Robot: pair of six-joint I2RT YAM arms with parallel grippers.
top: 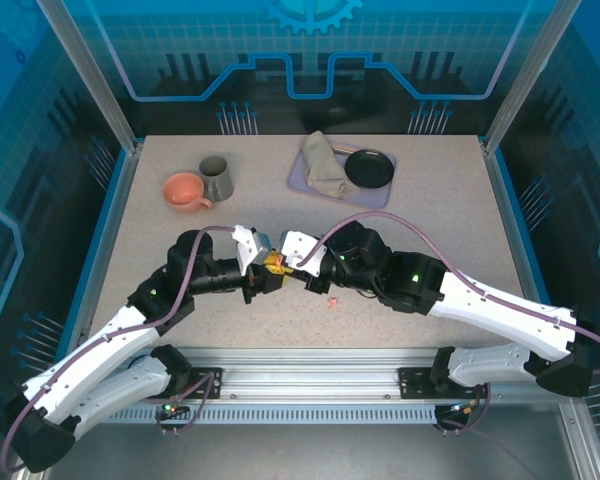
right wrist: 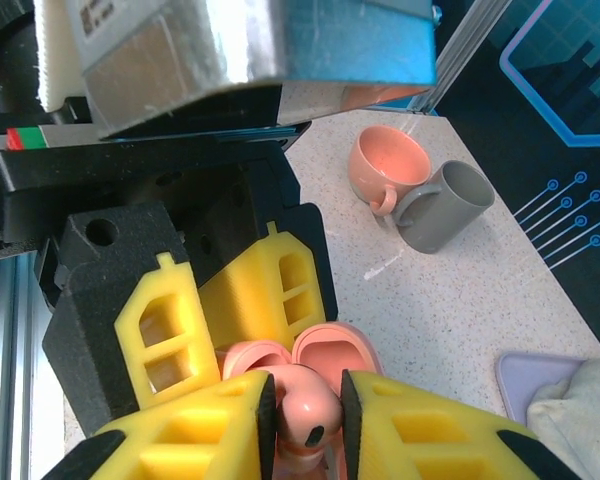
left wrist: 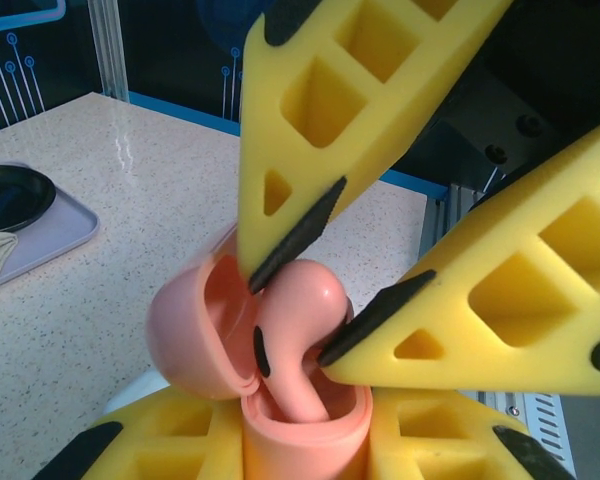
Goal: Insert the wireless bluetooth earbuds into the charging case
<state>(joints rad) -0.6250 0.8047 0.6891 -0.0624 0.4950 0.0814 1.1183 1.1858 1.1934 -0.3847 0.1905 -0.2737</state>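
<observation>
My left gripper [left wrist: 305, 452] is shut on the body of the salmon-pink charging case [left wrist: 305, 435], which stands upright with its lid [left wrist: 185, 335] hinged open to the left. A pink earbud [left wrist: 298, 385] stands with its stem down inside the case's well. My right gripper [right wrist: 305, 405] has its black pads against both sides of the earbud's head [right wrist: 310, 392], right above the case. In the top view both grippers meet at the table's middle around the case [top: 274, 266]. A second small pink earbud [top: 332, 301] lies on the table just in front of the right gripper [top: 292, 262].
At the back left stand a pink cup [top: 185, 192] and a grey mug [top: 216, 178]. At the back middle, a lavender tray [top: 298, 181] carries a beige cloth [top: 325, 165] and a black dish [top: 369, 168]. The metal rail [top: 310, 362] runs along the near edge.
</observation>
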